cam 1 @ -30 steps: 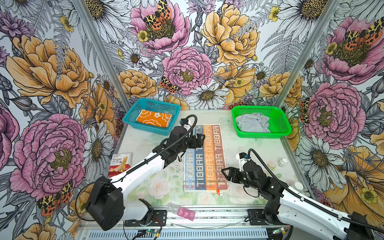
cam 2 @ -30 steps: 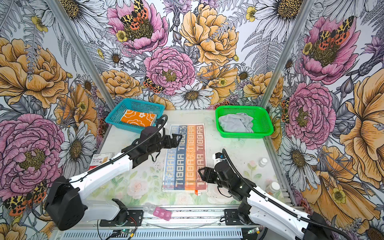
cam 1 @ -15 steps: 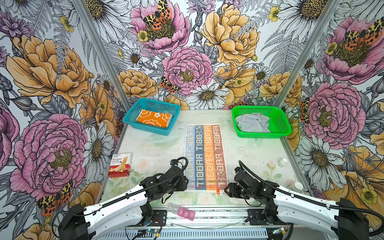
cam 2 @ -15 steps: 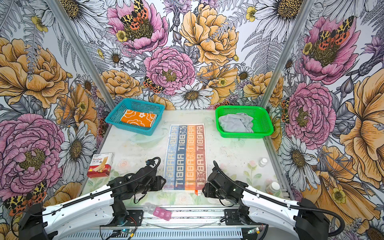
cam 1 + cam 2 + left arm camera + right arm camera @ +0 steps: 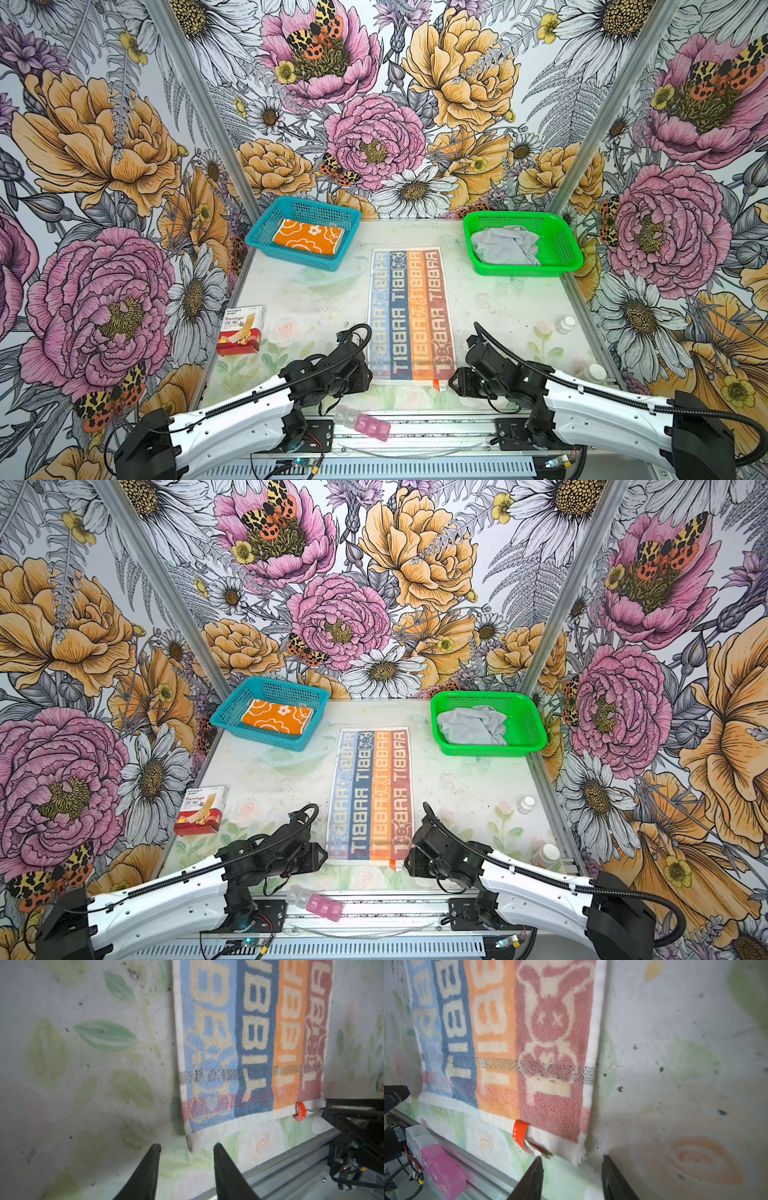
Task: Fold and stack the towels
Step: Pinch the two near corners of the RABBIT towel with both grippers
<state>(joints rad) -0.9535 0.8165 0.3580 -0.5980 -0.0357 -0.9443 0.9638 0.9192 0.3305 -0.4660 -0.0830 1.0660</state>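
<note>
My left pincer (image 5: 186,1147) stands part-open and grips nothing. One near corner of the striped RABBIT towel (image 5: 409,316) lies just ahead of the gap between its fingertips. My right pincer (image 5: 572,1158) is likewise parted and empty at the other near corner. The towel lies flat at the centre of both top views. The orange flowered towel (image 5: 307,237) sits in the teal basket (image 5: 291,257), upper left. The grey-white towel (image 5: 505,247) lies crumpled in the green basket (image 5: 528,270), upper right.

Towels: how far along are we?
Done: folded orange flowered terry towel sits in the teal plastic basket. In hand: the striped RABBIT terry towel lies flat, left hand and right hand open at its near corners. Left: the crumpled grey-white towel in the green plastic basket.
</note>
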